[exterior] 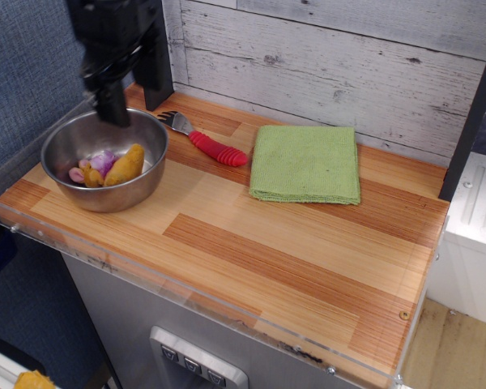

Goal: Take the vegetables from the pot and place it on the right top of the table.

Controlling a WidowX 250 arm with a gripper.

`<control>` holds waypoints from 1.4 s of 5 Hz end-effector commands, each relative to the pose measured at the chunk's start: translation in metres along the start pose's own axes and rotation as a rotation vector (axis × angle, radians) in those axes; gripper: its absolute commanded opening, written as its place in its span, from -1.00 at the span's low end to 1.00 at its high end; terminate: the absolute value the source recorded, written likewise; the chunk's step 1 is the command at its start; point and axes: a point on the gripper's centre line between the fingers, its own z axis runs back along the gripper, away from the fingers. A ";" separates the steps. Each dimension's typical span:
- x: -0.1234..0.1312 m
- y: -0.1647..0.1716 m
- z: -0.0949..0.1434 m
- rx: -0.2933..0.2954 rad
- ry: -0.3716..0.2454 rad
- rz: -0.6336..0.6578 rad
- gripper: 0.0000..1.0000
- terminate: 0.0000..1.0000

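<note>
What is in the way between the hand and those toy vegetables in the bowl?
Nothing visible. The hand hangs over the back rim of the steel bowl, and the toy vegetables lie uncovered inside, in front of it. The fork sits outside the bowl.

vegetables (pixel 109 167) (yellow, purple, pink) in steel pot (pixel 146 190) | table (pixel 292 243) left-rear
</note>
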 end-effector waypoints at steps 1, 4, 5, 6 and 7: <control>0.017 0.016 -0.006 0.000 -0.024 0.028 1.00 -1.00; 0.020 0.016 -0.044 0.067 -0.023 0.005 1.00 -1.00; 0.023 0.018 -0.059 0.095 -0.040 0.002 1.00 -1.00; 0.022 0.019 -0.069 0.111 -0.044 -0.008 1.00 -1.00; 0.022 0.015 -0.069 0.104 -0.065 -0.017 -1.00 -1.00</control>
